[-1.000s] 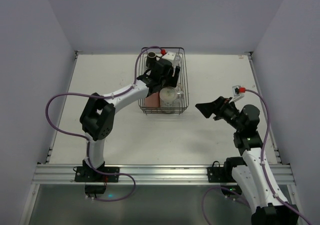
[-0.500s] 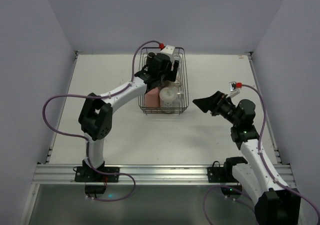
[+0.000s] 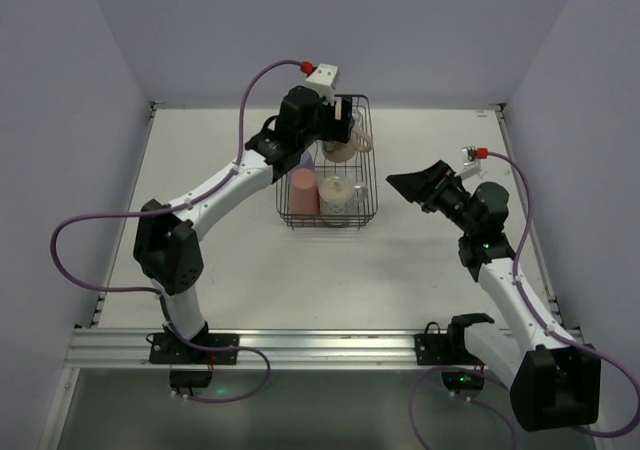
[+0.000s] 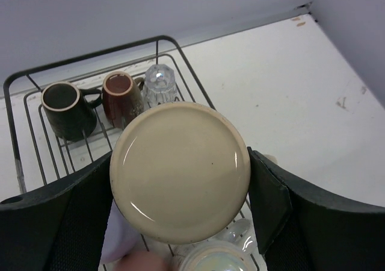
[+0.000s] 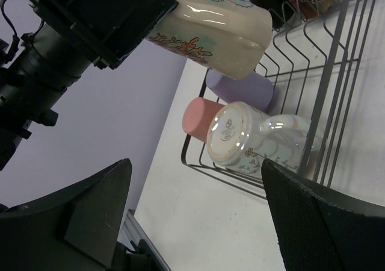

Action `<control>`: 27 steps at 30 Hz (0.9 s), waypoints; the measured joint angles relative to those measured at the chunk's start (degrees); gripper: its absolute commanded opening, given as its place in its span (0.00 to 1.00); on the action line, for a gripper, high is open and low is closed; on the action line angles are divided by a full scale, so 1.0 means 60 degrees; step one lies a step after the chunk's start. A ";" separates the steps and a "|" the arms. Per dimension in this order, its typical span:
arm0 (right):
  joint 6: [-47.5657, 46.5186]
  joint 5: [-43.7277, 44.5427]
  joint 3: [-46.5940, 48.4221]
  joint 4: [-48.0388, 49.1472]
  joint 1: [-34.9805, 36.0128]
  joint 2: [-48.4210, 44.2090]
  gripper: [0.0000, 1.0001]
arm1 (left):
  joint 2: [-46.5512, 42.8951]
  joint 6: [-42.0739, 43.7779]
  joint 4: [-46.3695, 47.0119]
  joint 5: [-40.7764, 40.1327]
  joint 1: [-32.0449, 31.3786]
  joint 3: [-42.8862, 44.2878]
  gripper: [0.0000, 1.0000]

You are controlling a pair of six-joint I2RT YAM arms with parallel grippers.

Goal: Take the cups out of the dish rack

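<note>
Step in hand: carrying one mug out of the rack, judging by how it is held above the wires.
Left claw (image 3: pixel 330 135): closed on the cream mug (image 4: pixel 180 171), a finger pressed to each side and the mug's flat base pointing towards the wrist.
Cream mug, position: in the air over the rack (image 3: pixel 325 225), tipped towards level, touching no other cup.
Right claw (image 3: pixel 405 190): spread wide, holding nothing, hovering just beside the rack's right side.
Rack: stands at the far middle of the table (image 3: pixel 250 270).
In the rack, far end: a black mug (image 4: pixel 65 109), a brown mug (image 4: pixel 120 96) and a clear glass (image 4: pixel 159 83), side by side.
In the rack, near end: a pink tumbler (image 3: pixel 304 192), a lavender tumbler (image 5: pixel 240 89) and a printed mug standing upside down.
Doing it well: take the mug sideways over the rim at a safe height before lowering it, so its base clears the wire top.
Set-down: the mouth leads, so turning the wrist to point down should bring it flat onto bare table, well apart from the rack.
Grip: the glaze looks glossy, so a steady squeeze and a slow swing seem wise.
Risk: the right claw is close, so a path to the left looks safer.
</note>
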 measured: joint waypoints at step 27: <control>0.1038 -0.1144 -0.0492 0.4313 0.0710 0.1166 0.82 | -0.2262 -0.3279 0.2080 0.3279 0.0627 -0.1738 0.00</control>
